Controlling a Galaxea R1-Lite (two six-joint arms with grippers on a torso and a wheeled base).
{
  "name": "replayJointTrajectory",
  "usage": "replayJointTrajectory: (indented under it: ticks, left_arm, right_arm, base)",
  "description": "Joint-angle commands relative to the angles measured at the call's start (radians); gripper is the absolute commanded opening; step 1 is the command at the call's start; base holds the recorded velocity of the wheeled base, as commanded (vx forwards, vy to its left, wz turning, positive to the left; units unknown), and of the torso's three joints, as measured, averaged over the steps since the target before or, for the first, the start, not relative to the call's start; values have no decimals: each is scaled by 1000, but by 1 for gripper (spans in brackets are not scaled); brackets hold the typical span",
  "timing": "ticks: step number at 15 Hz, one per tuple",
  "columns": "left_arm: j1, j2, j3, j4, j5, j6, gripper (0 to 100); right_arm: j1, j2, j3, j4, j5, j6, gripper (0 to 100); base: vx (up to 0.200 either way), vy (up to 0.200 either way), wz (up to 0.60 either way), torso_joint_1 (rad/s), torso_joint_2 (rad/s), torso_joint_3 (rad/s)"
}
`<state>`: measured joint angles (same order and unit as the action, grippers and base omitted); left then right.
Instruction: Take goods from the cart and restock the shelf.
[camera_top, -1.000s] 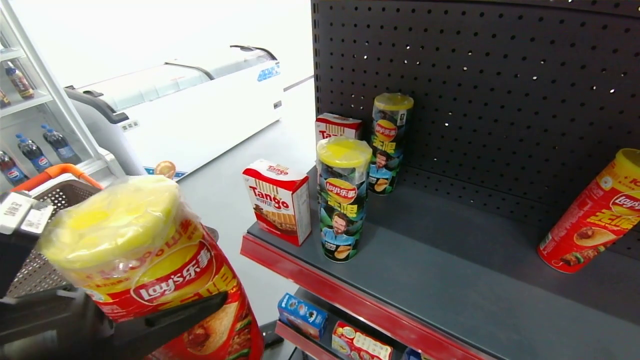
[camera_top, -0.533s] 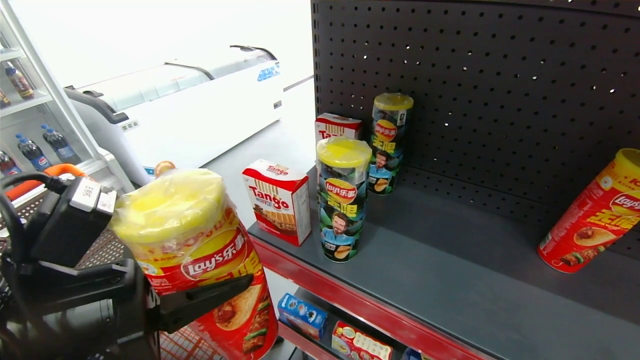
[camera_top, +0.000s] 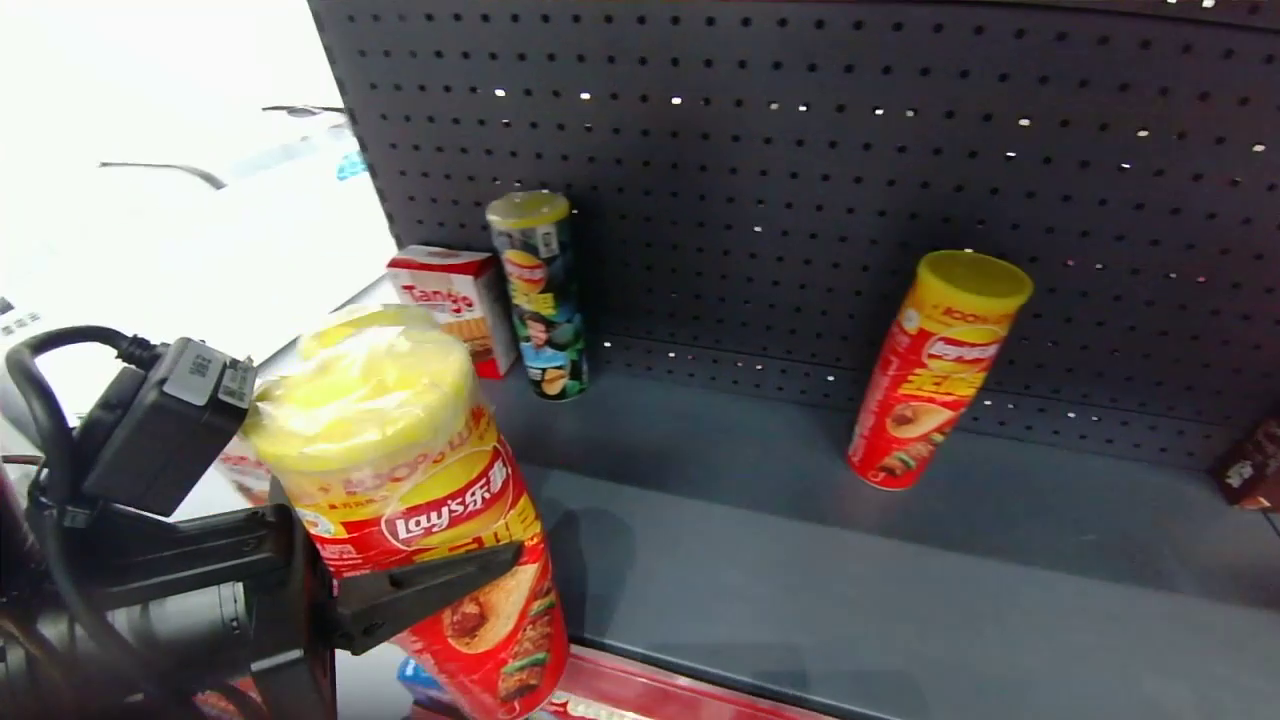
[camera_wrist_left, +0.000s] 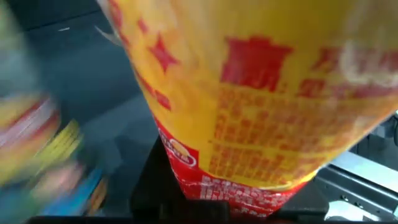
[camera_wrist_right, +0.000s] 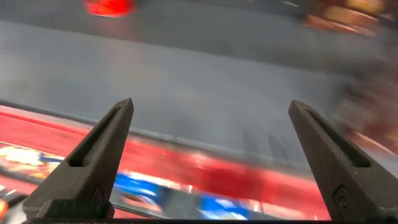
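Evidently mid-carry, the left gripper (camera_top: 420, 580) clamps the red chip canister (camera_top: 400, 480) at the shelf's (camera_top: 800, 600) front edge, the right gripper (camera_wrist_right: 211, 155) gapes empty, and next it needs standing upright on bare board.

off-task | white chest freezer (camera_top: 200, 235) | far left, dark lid trim

We see the upper left of the head view blown out to white, while the dark pegboard (camera_top: 800, 150) shows pinpoints of light through its holes and the held chips can (camera_top: 430, 500) throws a soft shadow rightward onto the grey shelf (camera_top: 850, 590). Glare sits on the plastic wrap (camera_top: 360, 385) over its yellow top. In both wrist views we find the surroundings smeared by motion, the right gripper (camera_wrist_right: 210, 104) dark and crisp against streaks.
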<state>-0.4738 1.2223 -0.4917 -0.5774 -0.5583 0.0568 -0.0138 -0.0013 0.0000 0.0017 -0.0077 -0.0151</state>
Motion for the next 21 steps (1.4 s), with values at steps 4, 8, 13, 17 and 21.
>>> replayJointTrajectory:
  ticks: [4,8,13,17,21]
  left_arm:
    - [3,8,-10,-2,1,0,0]
    - [9,6,-10,-2,5,-2,0]
    - [11,6,-8,-2,5,-2,0]
    - [12,6,-8,-4,5,-2,0]
    - [38,2,-1,-9,3,0,0]
  right_arm:
    - [0,1,0,0,0,0,100]
    - [0,1,0,0,0,1,100]
    - [0,1,0,0,0,3,100]
    - [0,1,0,0,0,1,100]
    - [0,1,0,0,2,1,100]
  base:
    - [0,0,-300,1,1,1]
    - [0,0,0,0,0,0]
    - [0,0,0,0,0,0]
    - [0,0,0,0,0,0]
    - [0,0,0,0,0,0]
